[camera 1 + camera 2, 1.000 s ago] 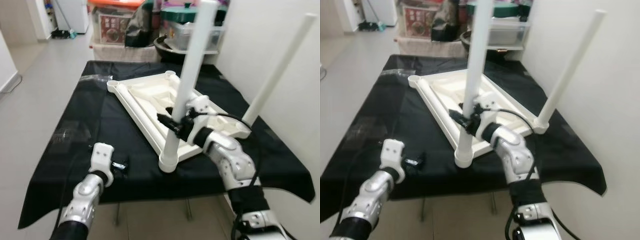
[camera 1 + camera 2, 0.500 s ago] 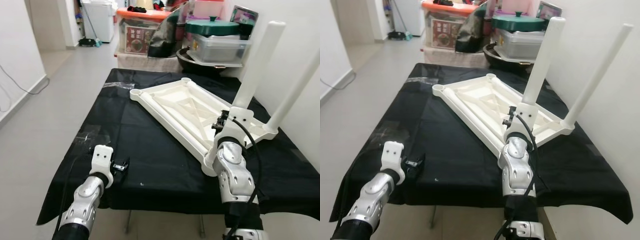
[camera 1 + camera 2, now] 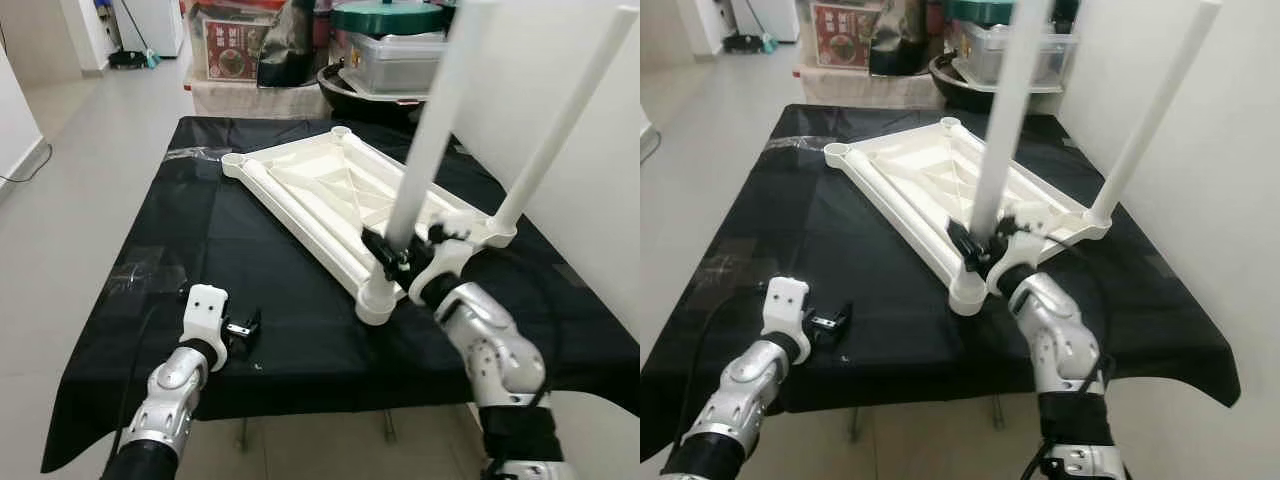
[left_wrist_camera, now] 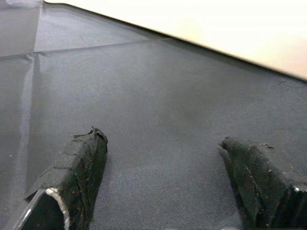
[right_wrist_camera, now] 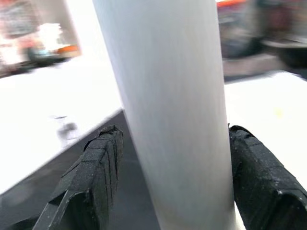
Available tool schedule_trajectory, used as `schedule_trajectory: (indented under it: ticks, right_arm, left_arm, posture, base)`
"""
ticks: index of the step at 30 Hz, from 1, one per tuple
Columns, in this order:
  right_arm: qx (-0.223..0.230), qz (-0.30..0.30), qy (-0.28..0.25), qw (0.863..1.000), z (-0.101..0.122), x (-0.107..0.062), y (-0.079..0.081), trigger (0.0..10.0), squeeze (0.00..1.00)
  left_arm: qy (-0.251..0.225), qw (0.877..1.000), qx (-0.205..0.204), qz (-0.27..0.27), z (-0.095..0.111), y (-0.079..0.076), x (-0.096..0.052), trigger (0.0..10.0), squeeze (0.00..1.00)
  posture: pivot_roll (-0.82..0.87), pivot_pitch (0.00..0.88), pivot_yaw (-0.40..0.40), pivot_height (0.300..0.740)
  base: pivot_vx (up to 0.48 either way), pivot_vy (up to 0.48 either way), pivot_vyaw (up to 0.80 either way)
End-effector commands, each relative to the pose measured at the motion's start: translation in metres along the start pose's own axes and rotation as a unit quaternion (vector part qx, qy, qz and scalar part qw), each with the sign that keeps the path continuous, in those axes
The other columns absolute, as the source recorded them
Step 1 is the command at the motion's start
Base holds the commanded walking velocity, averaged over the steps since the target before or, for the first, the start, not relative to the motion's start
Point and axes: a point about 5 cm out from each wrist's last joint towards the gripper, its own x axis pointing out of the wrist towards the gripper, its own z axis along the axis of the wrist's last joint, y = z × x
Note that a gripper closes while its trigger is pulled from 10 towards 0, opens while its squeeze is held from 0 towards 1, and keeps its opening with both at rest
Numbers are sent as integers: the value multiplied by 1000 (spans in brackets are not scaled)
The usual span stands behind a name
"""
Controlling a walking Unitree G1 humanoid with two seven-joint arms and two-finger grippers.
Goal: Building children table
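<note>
My right gripper point(image 3: 388, 250) sits low on the near leg point(image 3: 428, 150), one black finger on each side of the white tube. In the right wrist view the fingers point(image 5: 91, 177) flank the leg with slivers of gap showing, so I read it as loosely closed around the tube rather than clamped hard (a judgement, since the contact itself is hard to see). The leg stands tilted in the nearest corner socket point(image 3: 376, 298) of the tabletop point(image 3: 330, 195), which lies upside down on the black cloth point(image 3: 220, 260) in the middle of the work table.

Going outward, at about 2 o'clock from my gripper a second leg point(image 3: 560, 120) rises from the right-hand corner, also leaning. At 11 o'clock, at the far end of the tabletop, two sockets point(image 3: 233, 160) stand open with nothing in them.

My left gripper point(image 3: 240, 328) rests at 8 o'clock, low over the cloth near the table's front edge, fingers point(image 4: 76, 167) spread apart and holding nothing.

As I judge it, the build is roughly half done: two legs in, two sockets waiting. I cannot tell if the near leg is fully seated. I see no spare legs on the cloth.
</note>
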Motion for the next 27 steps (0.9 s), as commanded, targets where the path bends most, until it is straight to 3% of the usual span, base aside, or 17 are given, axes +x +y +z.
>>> schedule_trajectory:
  ticks: [1,6,8,11,12,14,15,16,17,18,19,20,21,22,27]
  right_arm:
    - [5,69,21,997,-14,6,14,10000,0]
    - [-9,77,48,996,-34,22,21,10000,0]
    - [-27,69,58,996,-42,29,24,8000,0]
    - [-35,70,63,995,-45,29,24,8000,0]
    - [-43,47,73,995,-49,30,19,0,0]
    - [-48,31,81,995,-52,29,15,0,0]
    - [-59,-80,120,988,-59,28,-5,0,0]
    - [-59,-80,120,988,-59,28,-5,0,0]
    - [-70,-159,147,974,-64,24,-18,0,0]
    - [-70,-159,147,974,-64,24,-18,0,0]
    - [-72,-331,162,927,-67,3,-43,0,0]
    - [-75,-441,171,878,-70,-15,-58,0,0]
    - [-103,-506,146,844,-66,-33,-61,0,0]
    - [-124,-540,126,823,-62,-45,-61,0,0]
    - [-121,-551,114,818,-65,-52,-44,0,0]
  left_arm:
    - [5,1000,1,5,-3,1,-1,10000,0]
    - [1,1000,-2,4,-1,-3,0,10000,0]
    - [2,1000,-1,4,-4,-2,-4,10000,0]
    - [5,1000,-1,6,-5,0,-5,10000,0]
    - [8,1000,0,9,-7,2,-6,10000,0]
    - [10,1000,0,10,-8,3,-6,10000,0]
    - [9,1000,2,9,-6,3,-6,10000,0]
    - [9,1000,2,9,-6,3,-6,10000,0]
    - [7,1000,3,8,-5,4,-5,10000,0]
    - [7,1000,3,8,-5,4,-5,10000,0]
    - [5,1000,2,12,-4,5,-4,10000,0]
    - [4,1000,1,15,-3,6,-3,10000,0]
    - [4,1000,-1,13,-3,3,-2,10000,0]
    - [3,1000,-2,10,-2,1,-1,10000,0]
    - [6,1000,-3,0,-4,-5,-2,10000,0]
  posture:
    - [122,0,-103,740]
    - [141,0,-112,740]
    - [144,0,-109,740]
    - [144,0,-109,740]
    - [138,0,-106,740]
    - [136,0,-107,740]
    - [133,0,-110,740]
    - [133,0,-110,740]
    - [133,0,-110,740]
    - [133,0,-110,740]
    - [123,0,-109,740]
    - [123,0,-108,740]
    - [119,0,-103,740]
    - [119,0,-103,740]
    - [104,0,-86,740]
  base:
    - [0,0,0]
    - [0,0,0]
    - [0,0,0]
    - [0,0,0]
    - [0,0,0]
    - [0,0,0]
    - [0,0,0]
    - [0,0,0]
    - [0,0,0]
    - [0,0,0]
    - [0,0,0]
    - [0,0,0]
    - [0,0,0]
    - [0,0,0]
    - [0,0,0]
